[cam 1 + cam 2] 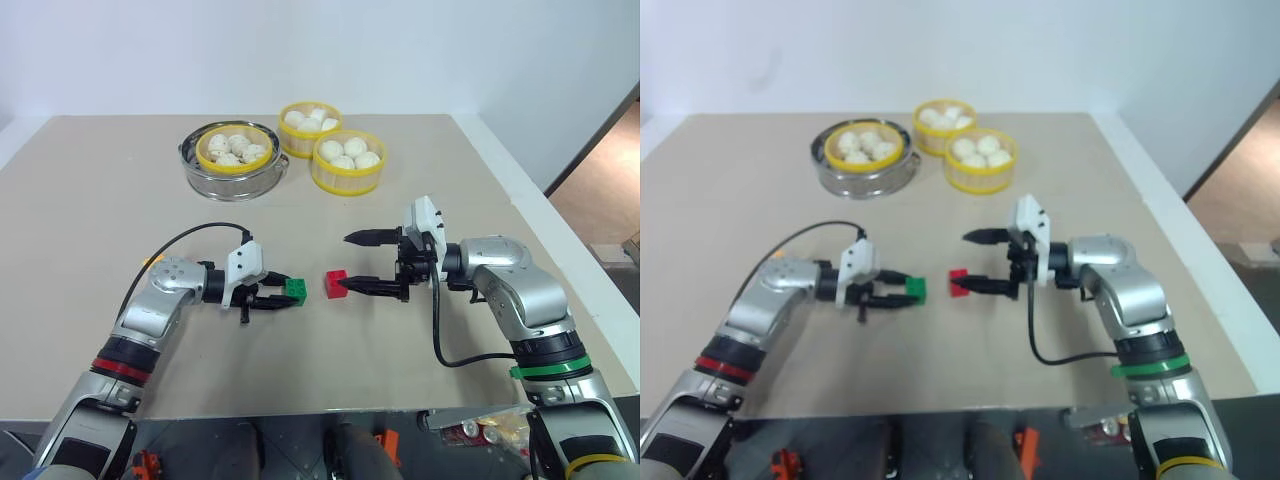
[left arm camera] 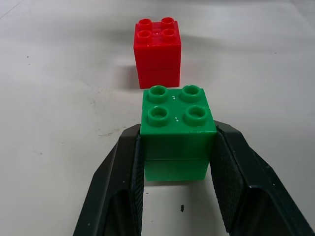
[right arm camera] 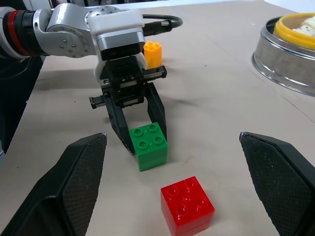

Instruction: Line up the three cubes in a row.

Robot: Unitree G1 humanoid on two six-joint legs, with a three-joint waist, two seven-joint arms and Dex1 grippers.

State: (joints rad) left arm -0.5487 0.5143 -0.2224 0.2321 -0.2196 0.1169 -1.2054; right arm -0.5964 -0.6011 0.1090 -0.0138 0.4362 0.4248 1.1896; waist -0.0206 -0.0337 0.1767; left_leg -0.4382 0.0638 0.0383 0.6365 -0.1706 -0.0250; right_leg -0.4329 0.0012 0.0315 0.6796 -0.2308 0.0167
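Note:
My left gripper (image 1: 283,297) is shut on the green cube (image 1: 297,290), its two black fingers (image 2: 125,167) pressed against opposite sides, low over the table (image 1: 100,200). The red cube (image 1: 336,284) stands on the table just beyond the green one, a small gap between them. My right gripper (image 1: 345,262) is open and wide on the red cube's other side, its lower fingertip held higher than that cube and holding nothing. The yellow-orange cube (image 3: 152,53) stands on the table behind my left wrist.
At the back of the table stands a steel steamer (image 1: 232,172) holding a yellow basket of white buns, with two more yellow bun baskets (image 1: 348,162) to its right. The table's right edge (image 1: 560,250) runs close past my right arm.

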